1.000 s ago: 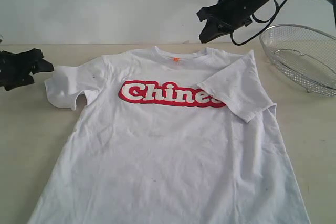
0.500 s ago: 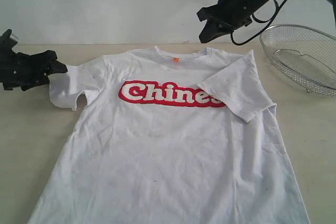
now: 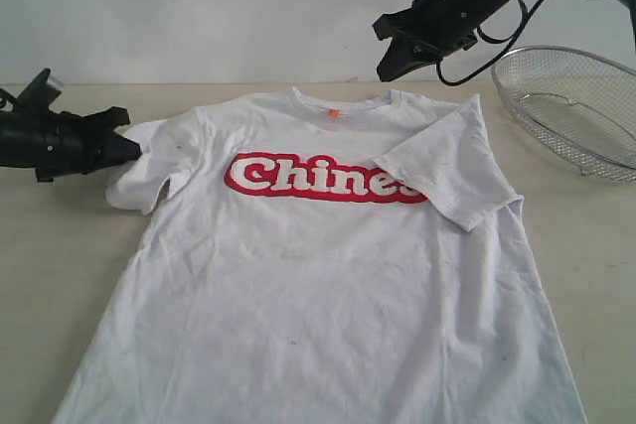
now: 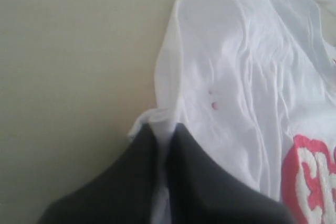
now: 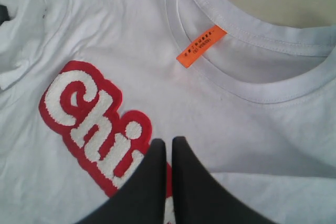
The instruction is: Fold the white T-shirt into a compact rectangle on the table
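The white T-shirt [image 3: 318,285] lies chest-up on the table [image 3: 50,275], its red lettering [image 3: 318,178] showing and an orange neck tag [image 5: 201,45] at the collar. Its right sleeve [image 3: 452,171] is folded inward over the end of the lettering. My left gripper [image 3: 127,149] is shut on the edge of the left sleeve [image 4: 236,56]; white cloth is pinched between its dark fingers [image 4: 136,171]. My right gripper [image 3: 390,65] hangs above the collar, shut and holding nothing, with the shirt far below its fingertips [image 5: 169,142].
A silver wire-mesh basket [image 3: 571,111] stands at the back right of the table. A pale wall rises behind the far edge. The shirt's hem runs off the bottom of the exterior view.
My left gripper moved right to the left sleeve and closed on its edge, bunching the sleeve slightly inward. The right arm stayed still.
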Tool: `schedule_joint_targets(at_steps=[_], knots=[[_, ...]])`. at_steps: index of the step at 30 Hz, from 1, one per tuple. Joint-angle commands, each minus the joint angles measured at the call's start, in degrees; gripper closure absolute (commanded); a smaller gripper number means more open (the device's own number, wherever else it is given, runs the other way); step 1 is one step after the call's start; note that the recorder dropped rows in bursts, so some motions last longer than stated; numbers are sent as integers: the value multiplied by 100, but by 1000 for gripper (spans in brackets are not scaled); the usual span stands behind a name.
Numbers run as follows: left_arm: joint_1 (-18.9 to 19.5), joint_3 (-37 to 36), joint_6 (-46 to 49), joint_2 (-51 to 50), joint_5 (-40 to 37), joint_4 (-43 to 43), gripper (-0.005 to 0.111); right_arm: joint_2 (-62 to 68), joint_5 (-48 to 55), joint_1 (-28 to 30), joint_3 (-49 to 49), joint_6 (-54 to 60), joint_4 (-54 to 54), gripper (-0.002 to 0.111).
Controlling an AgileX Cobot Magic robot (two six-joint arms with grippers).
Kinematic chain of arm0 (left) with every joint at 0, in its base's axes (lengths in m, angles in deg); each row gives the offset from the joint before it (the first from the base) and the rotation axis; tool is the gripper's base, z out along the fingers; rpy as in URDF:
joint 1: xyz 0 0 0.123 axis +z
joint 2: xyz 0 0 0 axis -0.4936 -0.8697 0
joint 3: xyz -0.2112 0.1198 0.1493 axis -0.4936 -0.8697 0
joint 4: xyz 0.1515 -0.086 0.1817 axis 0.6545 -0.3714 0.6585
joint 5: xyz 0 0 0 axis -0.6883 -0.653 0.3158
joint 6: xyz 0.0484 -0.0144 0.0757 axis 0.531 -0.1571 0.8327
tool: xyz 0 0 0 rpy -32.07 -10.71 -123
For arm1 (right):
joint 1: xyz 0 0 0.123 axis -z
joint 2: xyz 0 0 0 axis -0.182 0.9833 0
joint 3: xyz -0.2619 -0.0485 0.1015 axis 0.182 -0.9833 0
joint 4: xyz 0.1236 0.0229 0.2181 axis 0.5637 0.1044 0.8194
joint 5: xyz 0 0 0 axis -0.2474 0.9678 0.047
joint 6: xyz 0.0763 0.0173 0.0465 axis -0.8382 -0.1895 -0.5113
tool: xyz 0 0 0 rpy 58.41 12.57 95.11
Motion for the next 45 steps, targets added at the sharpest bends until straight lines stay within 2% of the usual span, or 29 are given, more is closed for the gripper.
schedule_joint_targets(at_steps=[1, 5, 9, 15, 20, 23, 27, 33, 36, 39, 41, 42, 45], knots=[[-44, -29, 197, 523, -135, 8, 102, -87, 13, 0, 24, 19, 13, 108], [-216, -29, 227, 817, -335, 8, 102, -87, 13, 0, 24, 37, 13, 108], [-631, -29, 256, 870, -377, 27, 102, -87, 13, 0, 24, 37, 13, 108], [-1450, -29, 290, 870, 323, 309, 102, -87, 13, 0, 24, 19, 13, 108], [-1902, -29, 248, 870, 1099, 405, 102, -87, 13, 0, 24, 19, 13, 108], [-2013, -29, 234, 803, 1292, 384, 102, -87, 13, -3, 24, 19, 30, 108], [-2087, 11, 154, 493, 1051, 345, 102, -87, 13, -3, 24, 38, 125, 108], [-2098, 423, 109, 13, 242, 345, 101, -87, 13, -3, 24, 104, 255, 108], [-2098, 564, 109, 40, 57, 345, 88, -87, 13, -3, 24, 195, 255, 108], [-2076, 733, 109, 116, -394, 345, 62, -87, 13, -3, 24, 320, 403, 108], [-2076, 776, 51, 224, -404, 345, 46, -87, 13, -3, 24, 425, 595, 108], [-2076, 776, 52, 291, -363, 332, 42, -87, 13, -15, 24, 470, 723, 108], [-2003, 776, 52, 509, -156, 411, 42, -87, 13, -168, 24, 667, 951, 108]])
